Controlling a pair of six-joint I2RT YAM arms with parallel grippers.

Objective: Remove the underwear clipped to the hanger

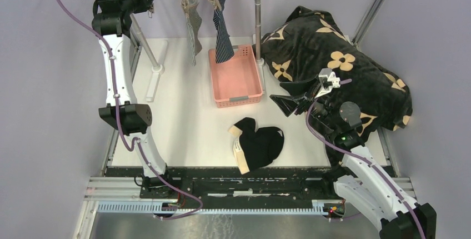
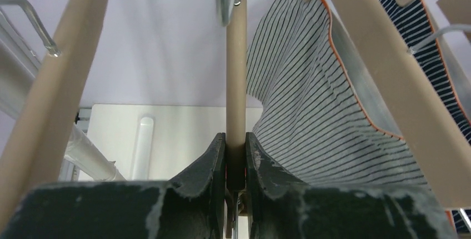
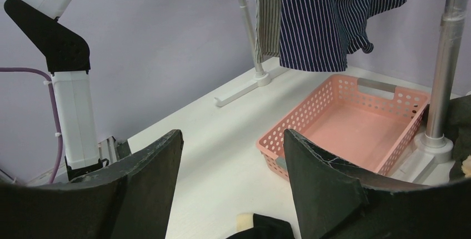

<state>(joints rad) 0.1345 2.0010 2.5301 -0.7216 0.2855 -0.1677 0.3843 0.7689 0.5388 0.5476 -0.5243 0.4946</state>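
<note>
The black underwear [image 1: 260, 145] lies loose on the white table, and its edge shows low in the right wrist view [image 3: 261, 229]. The grey-and-white striped underwear [image 1: 193, 33] [image 2: 311, 100] and the navy striped underwear [image 1: 223, 33] [image 3: 316, 16] hang clipped to the hanger. My left gripper [image 1: 145, 0] [image 2: 236, 155] is raised at the hanger's left end, jaws pressed on both sides of a tan clip arm [image 2: 236, 72], just left of the grey-striped cloth. My right gripper [image 1: 279, 104] [image 3: 231, 139] hovers open and empty above the table, right of the basket.
A pink perforated basket [image 1: 239, 100] [image 3: 289, 122] stands under the hanging garments. A big black blanket with tan flowers [image 1: 333, 66] fills the back right. Metal rack poles [image 1: 257, 5] and their white feet [image 1: 155, 72] stand at the back.
</note>
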